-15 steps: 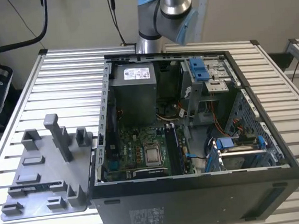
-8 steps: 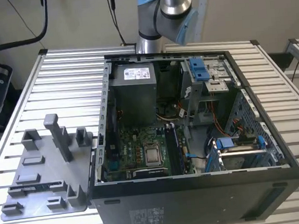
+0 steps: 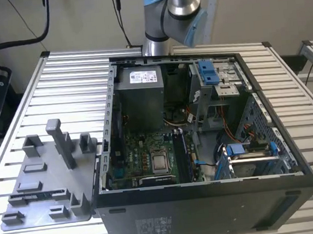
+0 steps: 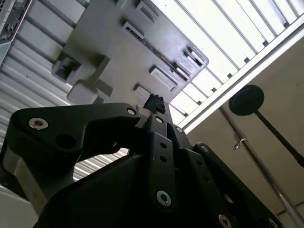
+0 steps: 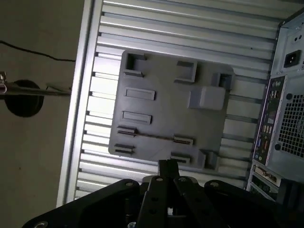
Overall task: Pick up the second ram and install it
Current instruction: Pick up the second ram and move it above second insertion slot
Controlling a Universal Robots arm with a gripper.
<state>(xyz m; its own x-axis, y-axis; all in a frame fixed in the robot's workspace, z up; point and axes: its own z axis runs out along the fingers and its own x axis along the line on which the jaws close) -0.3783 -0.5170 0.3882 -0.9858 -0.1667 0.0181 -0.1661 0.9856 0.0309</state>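
**Risks.** On the silver slatted aluminium table (image 3: 70, 75), the black open-sided tower computer case (image 3: 208, 211) stands just beside the grey plastic holder plate with upright pegs (image 5: 161, 114). A stick carried between them could, by judgement, strike the case wall or a tall peg. The black two-finger gripper (image 5: 168, 167) hangs apart from the holder, above it, fingertips together and clasping nothing. Lowered like this it would probably press on the second ram (image 5: 154, 137), a thin dark memory stick, rather than straddle it. An off-centre grasp could also tilt the stick.

**Contents.** The case holds a grey power-supply box (image 3: 141, 96), a green motherboard with a square silver processor (image 3: 160, 161), and blue drive latches (image 3: 210, 71). The holder keeps the ram on edge between two slotted blocks.
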